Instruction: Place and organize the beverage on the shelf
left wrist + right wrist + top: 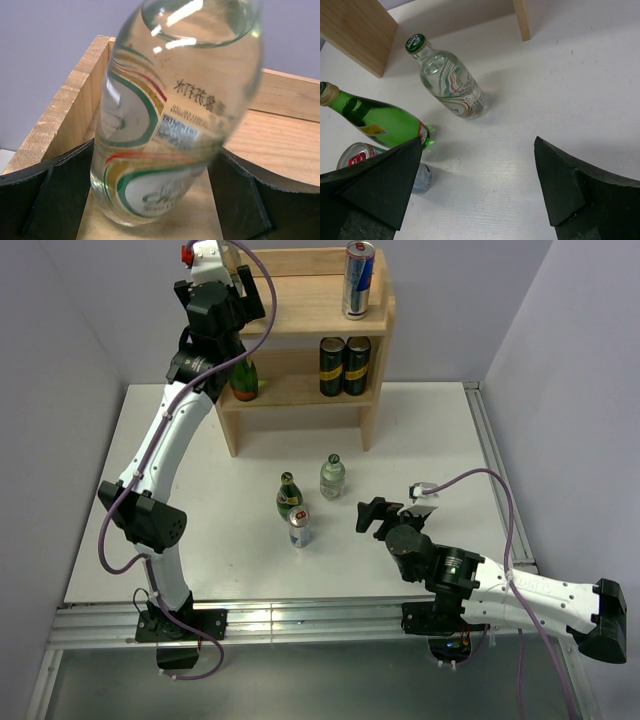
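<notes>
Hand of L arm point(159, 197), raised, pinches clear bottle point(175, 115) over shelf point(282, 135) top; R hand point(475, 187) spread, low.

Back wall: plain pale lavender-grey wall point(450, 300) across the top of the overhead view.
Side walls: left wall point(50, 390) and right wall point(580, 390) in the same paint, slanting in along the frame's edges.
Table: flat white matte tabletop point(440, 440) filling the middle, faintly scuffed.
Edging: silver aluminium rail point(300, 618) along the lower edge; a second rail point(487, 460) up the right side.
Below: dull grey surface point(330, 680) at bottom of frame.
Light: soft, overhead; short faint shadows, glare on the lower rail.
</notes>
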{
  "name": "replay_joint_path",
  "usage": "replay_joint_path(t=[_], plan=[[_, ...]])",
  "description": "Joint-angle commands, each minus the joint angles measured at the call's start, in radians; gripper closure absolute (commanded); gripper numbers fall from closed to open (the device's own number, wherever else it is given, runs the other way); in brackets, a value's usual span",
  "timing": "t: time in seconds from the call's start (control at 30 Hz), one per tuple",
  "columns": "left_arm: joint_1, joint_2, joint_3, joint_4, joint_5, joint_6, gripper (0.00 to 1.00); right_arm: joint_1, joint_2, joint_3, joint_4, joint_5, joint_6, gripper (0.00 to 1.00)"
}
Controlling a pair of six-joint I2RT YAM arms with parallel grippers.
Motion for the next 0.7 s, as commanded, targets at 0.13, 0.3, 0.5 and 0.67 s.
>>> replay_joint_path(t=[0.13,0.3,0.5,0.67], plan=[[0.081,-0.008,-0.008,0.048,-0.054,0.003,0.06,0.004,0.025,-0.013,0.054,0.038,0.007,0.0],[0.095,-0.051,-0.093,0.098,-0.069,-0.005,0.06,0.003,0.044,-0.012,0.061,0.038,0.008,0.0],[0.101,-0.085,-0.156,0.12,-0.108,-0.009,0.06,0.003,0.055,-0.009,0.066,0.038,0.008,0.0],[0.103,-0.102,-0.182,0.123,-0.138,0.001,0.05,0.003,0.049,-0.012,0.063,0.038,0.013,0.0]])
